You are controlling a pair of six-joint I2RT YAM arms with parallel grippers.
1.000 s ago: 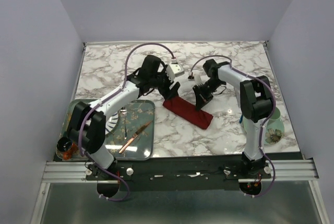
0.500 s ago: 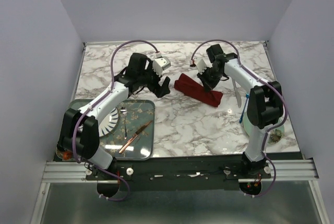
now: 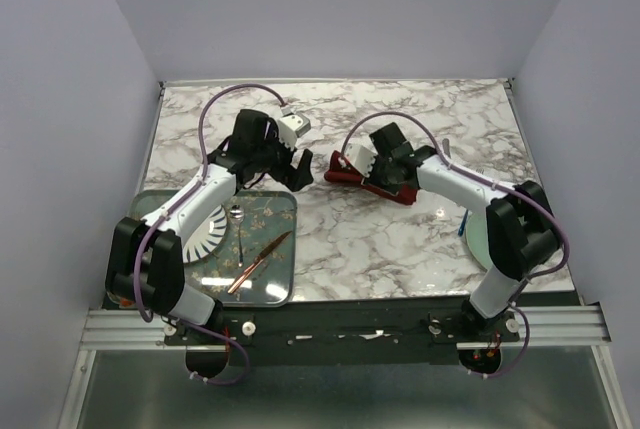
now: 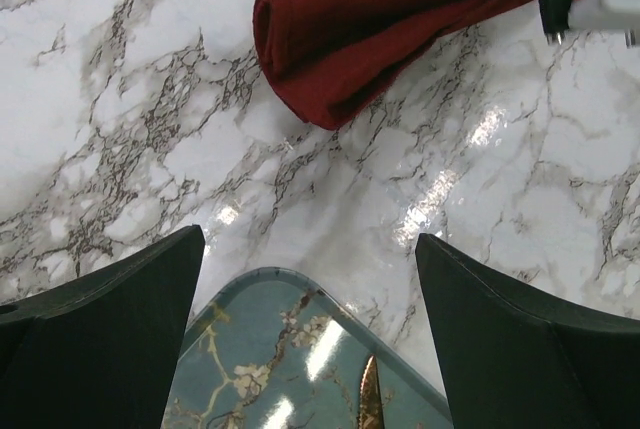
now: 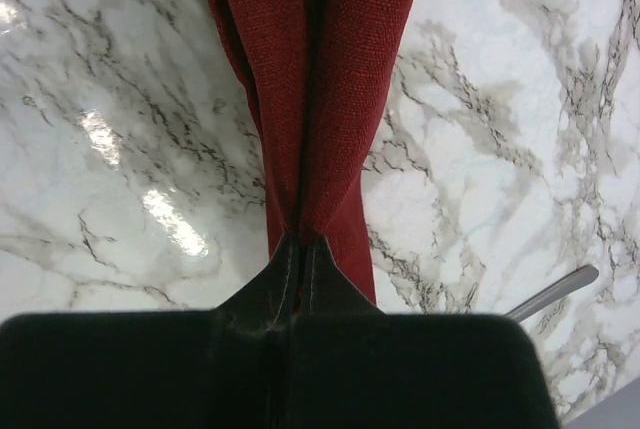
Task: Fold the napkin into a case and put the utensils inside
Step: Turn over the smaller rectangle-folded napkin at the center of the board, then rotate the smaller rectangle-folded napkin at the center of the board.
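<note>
The dark red napkin [image 3: 398, 192] lies on the marble as a narrow folded strip, its rolled end [image 4: 320, 44] pointing towards my left arm. My right gripper [image 5: 303, 241] is shut on the strip's middle, and the cloth bunches between its fingers. My left gripper [image 4: 310, 249] stands open, empty, over the tray's corner and a short way off the napkin. A pale silvery utensil's handle [image 5: 555, 291] lies beside the right gripper. A sliver of the blue fork [image 3: 465, 222] shows by the right arm's elbow.
A blue-green flowered tray [image 3: 275, 284] at the front left holds a copper knife [image 3: 258, 262], a small spoon [image 3: 238, 231] and a white ribbed plate [image 3: 205, 237]. A pale green plate [image 3: 478, 241] sits behind the right arm.
The right gripper has carried the napkin back and then leftwards towards the table's middle. The left gripper has opened wide and drawn back to the left.
</note>
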